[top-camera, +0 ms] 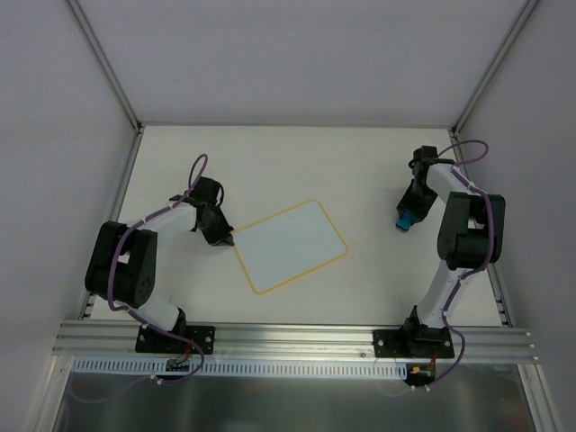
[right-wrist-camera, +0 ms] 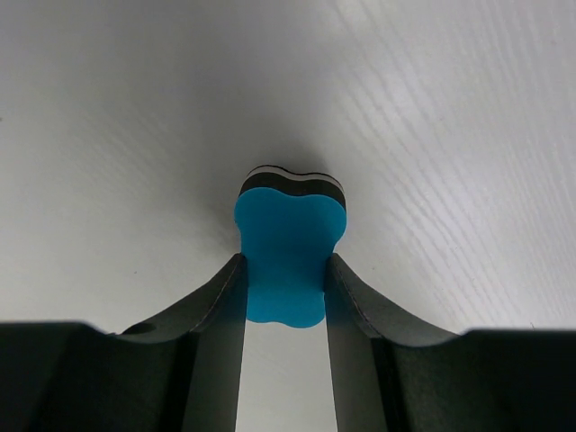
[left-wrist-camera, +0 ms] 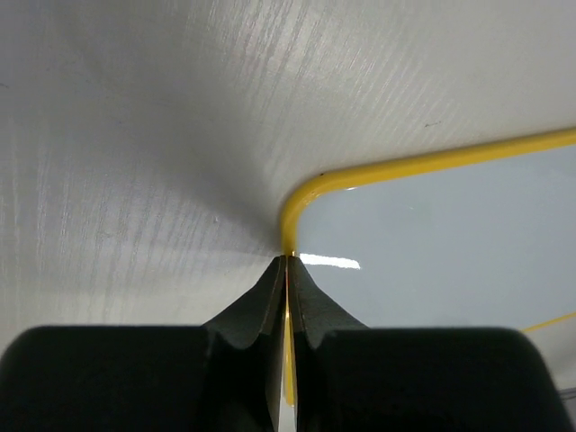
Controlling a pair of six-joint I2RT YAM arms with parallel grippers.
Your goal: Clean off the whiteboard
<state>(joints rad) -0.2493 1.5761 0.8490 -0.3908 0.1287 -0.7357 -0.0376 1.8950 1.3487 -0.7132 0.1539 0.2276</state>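
While left gripper pinches whiteboard rim, right gripper clamps eraser (blue)

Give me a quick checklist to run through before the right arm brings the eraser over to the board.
1. Left gripper pinching the whiteboard rim by its corner: ok.
2. Right gripper shut on the blue eraser: ok.
3. Eraser over the board: not ok, it is off to the board's right, above the table.
4. Path from eraser to board: ok, nothing shows between them.
5. Marks to wipe: cannot tell, none show from above or in the left wrist view.
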